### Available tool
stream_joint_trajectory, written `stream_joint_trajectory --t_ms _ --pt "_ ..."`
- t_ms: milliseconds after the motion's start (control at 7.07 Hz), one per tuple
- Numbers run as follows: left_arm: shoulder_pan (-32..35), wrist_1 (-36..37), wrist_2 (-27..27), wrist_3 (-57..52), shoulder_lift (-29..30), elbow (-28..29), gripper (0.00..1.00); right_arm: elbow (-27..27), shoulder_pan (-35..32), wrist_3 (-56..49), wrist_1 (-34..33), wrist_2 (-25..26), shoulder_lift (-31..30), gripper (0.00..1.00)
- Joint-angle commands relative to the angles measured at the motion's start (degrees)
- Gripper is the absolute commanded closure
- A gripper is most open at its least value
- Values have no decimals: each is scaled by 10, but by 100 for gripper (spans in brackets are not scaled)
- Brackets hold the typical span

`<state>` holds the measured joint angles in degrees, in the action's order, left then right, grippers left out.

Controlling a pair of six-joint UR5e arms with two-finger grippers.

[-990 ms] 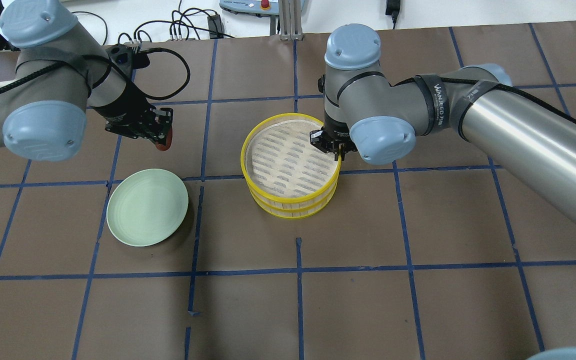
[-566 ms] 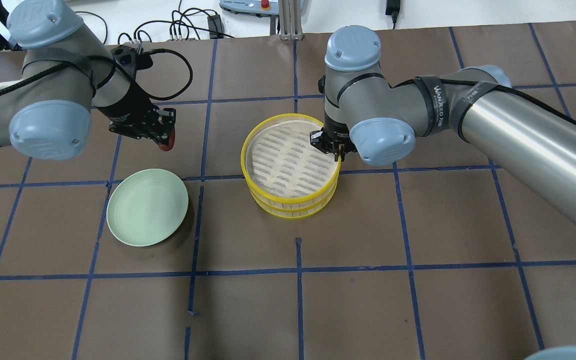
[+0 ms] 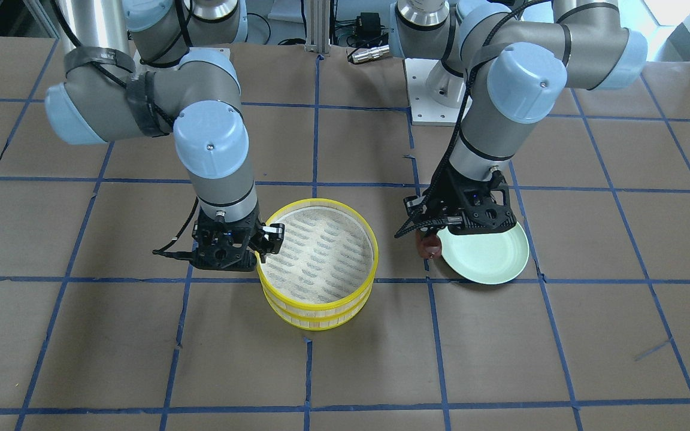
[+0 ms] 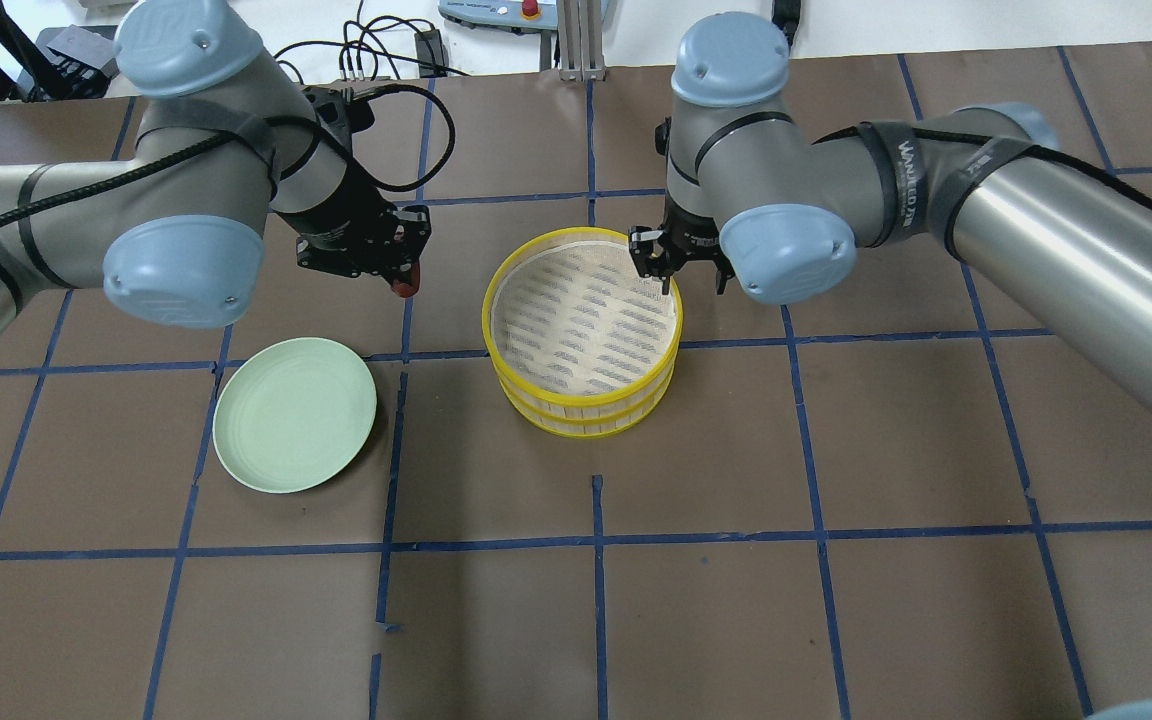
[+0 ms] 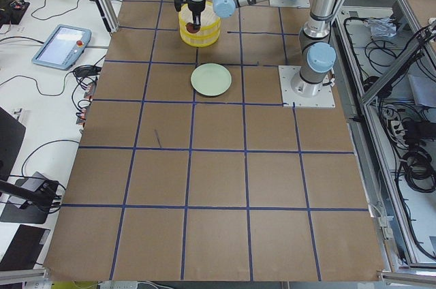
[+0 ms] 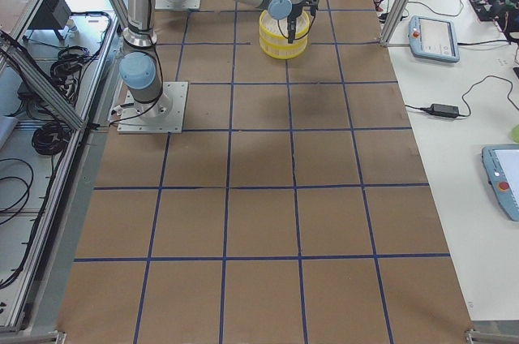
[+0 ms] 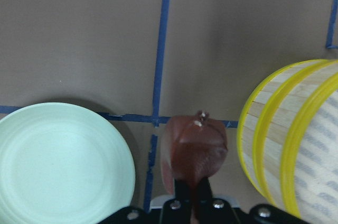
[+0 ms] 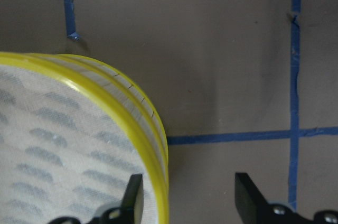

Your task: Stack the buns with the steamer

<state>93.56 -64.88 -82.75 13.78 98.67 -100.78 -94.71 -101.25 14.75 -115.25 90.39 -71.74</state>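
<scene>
- Left wrist view shows my left gripper (image 7: 193, 195) clamping the bun (image 7: 194, 147); overhead shows only a sliver.
- Bun: reddish-brown, blocky; steamer (image 7: 269, 139) at its 3 o'clock.
- My right gripper (image 8: 190, 195) gapes astride the steamer rim.

White "WANJEED" lettering on the black strap (image 4: 908, 185) around the right arm (image 4: 1046, 235)

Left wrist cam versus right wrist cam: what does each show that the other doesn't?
Left wrist only: the left gripper shut on the reddish-brown bun, with the green plate beside it. Right wrist only: the right gripper, open astride the yellow rim of the steamer, with the inner mat in sight. Both: the steamer's wall and the brown table with blue tape lines.
</scene>
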Motion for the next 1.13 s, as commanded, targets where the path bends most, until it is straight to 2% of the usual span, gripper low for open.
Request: stream_joint_trajectory --t_ms 0,141,283,424,566,990 --pt "45 5 42 115 7 19 97 32 76 -51 126 -25 -77 0" --pt "87 30 44 155 25 21 97 44 103 -77 196 -24 -123 0" --pt "110 84 44 196 60 21 95 60 108 -77 251 -18 -165 0" --pt "115 110 40 201 86 21 45 79 103 -77 294 -20 -181 0" --pt "115 118 41 208 92 18 0 97 102 -77 314 -16 -183 0" --pt "114 116 24 174 92 9 0 98 101 -102 324 -14 -189 0"
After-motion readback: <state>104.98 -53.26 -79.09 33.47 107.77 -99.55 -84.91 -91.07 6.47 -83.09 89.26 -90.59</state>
